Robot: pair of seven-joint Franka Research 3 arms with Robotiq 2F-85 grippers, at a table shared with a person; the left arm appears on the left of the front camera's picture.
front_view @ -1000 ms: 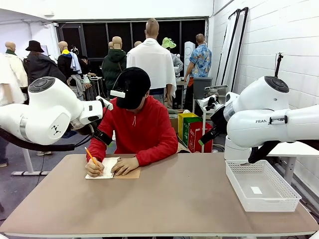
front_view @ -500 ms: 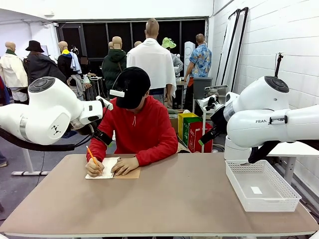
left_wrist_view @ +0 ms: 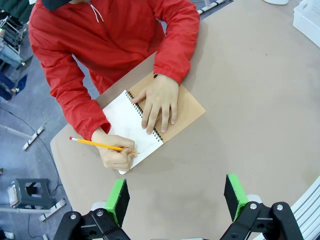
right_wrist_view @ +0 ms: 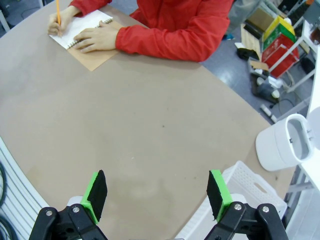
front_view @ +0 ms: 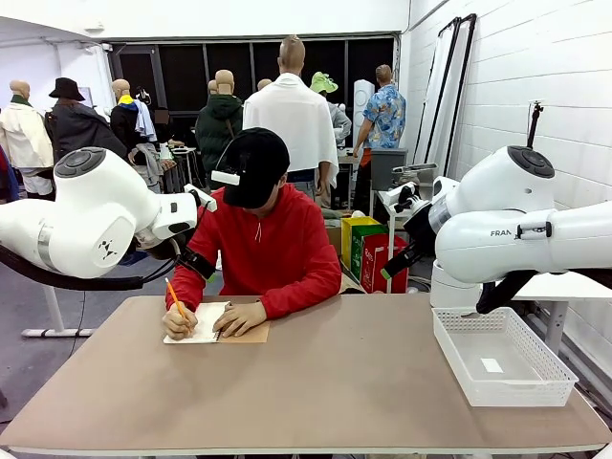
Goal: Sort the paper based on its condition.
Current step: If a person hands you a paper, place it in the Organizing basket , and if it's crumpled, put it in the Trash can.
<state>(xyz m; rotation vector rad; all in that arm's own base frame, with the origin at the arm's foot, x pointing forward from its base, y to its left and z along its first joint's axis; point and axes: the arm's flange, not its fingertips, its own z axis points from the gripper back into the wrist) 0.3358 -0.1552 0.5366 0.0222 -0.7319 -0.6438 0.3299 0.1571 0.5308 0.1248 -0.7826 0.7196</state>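
Bright, even overhead light fills the workshop in the front view. It throws only faint, soft shadows on the table beneath the white basket and the person's writing hand. The rear windows read black. The white robot arms show a mild sheen without hard glare. In the wrist views, wide-angle lenses bow the table's edges, and the notebook page is nearly washed out. The left end effector and right end effector look sharp at the bottom edge.

Right gripper spread wide over table — person holds pencil on notebook.
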